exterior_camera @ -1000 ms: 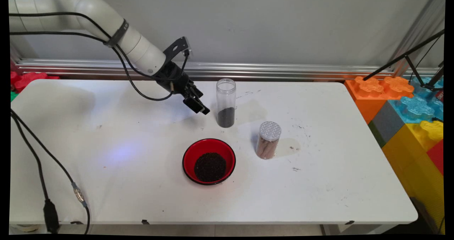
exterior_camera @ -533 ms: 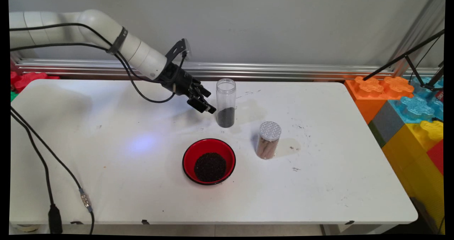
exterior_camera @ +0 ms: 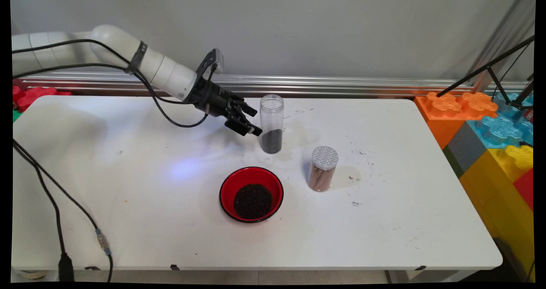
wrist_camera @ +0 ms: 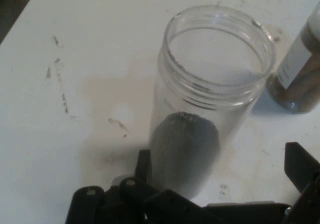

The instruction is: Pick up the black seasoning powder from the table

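A tall clear jar [exterior_camera: 271, 124] without a lid stands upright on the white table [exterior_camera: 128, 152], with dark grains filling its bottom part. My gripper [exterior_camera: 254, 121] is open just left of it, low and tilted, its fingertips at the jar's side. In the hand view the jar [wrist_camera: 210, 109] stands between the two fingers [wrist_camera: 300, 164], and a gap shows on the right. A red bowl [exterior_camera: 225, 186] holding dark grains sits nearer the front. A short jar with a white perforated lid [exterior_camera: 323, 168], [wrist_camera: 300, 69] and brown contents stands to the right.
Large coloured building blocks [exterior_camera: 490, 122] are stacked past the table's right edge, with black tripod legs [exterior_camera: 482, 70] over them. Black cables [exterior_camera: 55, 203] hang over the table's left front. A metal rail [exterior_camera: 341, 84] runs along the back, and red blocks [exterior_camera: 30, 94] lie at the far left.
The gripper has moved right, from a short way off the clear jar to right against its side. Nothing on the table has shifted.
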Tool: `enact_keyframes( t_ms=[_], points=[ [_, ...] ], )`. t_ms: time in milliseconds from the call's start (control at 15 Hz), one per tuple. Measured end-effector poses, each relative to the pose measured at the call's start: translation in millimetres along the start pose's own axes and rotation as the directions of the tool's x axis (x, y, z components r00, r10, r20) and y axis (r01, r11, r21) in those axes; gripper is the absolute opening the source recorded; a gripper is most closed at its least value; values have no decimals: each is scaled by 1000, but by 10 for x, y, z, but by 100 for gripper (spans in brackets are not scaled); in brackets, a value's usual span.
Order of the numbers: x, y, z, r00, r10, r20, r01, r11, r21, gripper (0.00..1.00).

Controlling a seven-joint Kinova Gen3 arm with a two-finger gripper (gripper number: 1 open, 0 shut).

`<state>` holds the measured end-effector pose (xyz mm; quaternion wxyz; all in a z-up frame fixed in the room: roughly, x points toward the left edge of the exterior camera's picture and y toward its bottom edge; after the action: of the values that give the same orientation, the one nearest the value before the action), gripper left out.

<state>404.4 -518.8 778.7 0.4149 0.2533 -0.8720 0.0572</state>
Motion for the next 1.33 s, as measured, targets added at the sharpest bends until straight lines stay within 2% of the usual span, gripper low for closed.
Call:
enact_keyframes(
  t_ms=[400,867,1333],
  points=[
    [-148,-11,34,993,67,-100,-70,997,-28,100],
    [-290,-24,139,968,150,-202,-154,988,-7,100],
    [-351,-56,239,941,207,-268,-208,978,26,100]
  ],
)
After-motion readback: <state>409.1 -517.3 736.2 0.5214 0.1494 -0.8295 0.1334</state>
